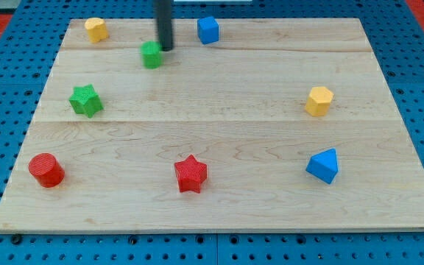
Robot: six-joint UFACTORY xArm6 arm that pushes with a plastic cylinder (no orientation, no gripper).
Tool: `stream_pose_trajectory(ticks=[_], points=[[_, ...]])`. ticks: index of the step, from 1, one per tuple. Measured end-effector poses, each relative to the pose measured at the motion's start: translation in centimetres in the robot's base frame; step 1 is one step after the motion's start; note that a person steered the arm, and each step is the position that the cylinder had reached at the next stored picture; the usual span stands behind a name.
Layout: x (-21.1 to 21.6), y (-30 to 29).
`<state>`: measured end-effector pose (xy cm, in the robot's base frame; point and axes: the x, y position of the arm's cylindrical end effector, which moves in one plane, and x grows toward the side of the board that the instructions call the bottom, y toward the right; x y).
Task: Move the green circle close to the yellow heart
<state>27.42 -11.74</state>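
The green circle (pixel 152 54) lies near the view's top, left of centre, on the wooden board (pixel 219 140). The yellow heart (pixel 96 29) sits at the board's top left corner, up and left of the green circle. My tip (pixel 165 48) is the lower end of a dark rod coming down from the view's top. It stands just right of the green circle, touching or almost touching its upper right side.
A blue cube (pixel 208 30) is at the top, right of the rod. A green star (pixel 86 100) is at the left, a red cylinder (pixel 46 170) at the bottom left, a red star (pixel 191 174) at the bottom centre, a yellow hexagon (pixel 319 101) at the right, a blue triangle (pixel 323 165) below it.
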Motion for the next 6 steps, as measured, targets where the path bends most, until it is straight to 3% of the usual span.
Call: stream_pose_trajectory(ticks=[2, 3, 6], points=[[0.9, 9.2], [3.8, 8.0], [2.2, -9.7]])
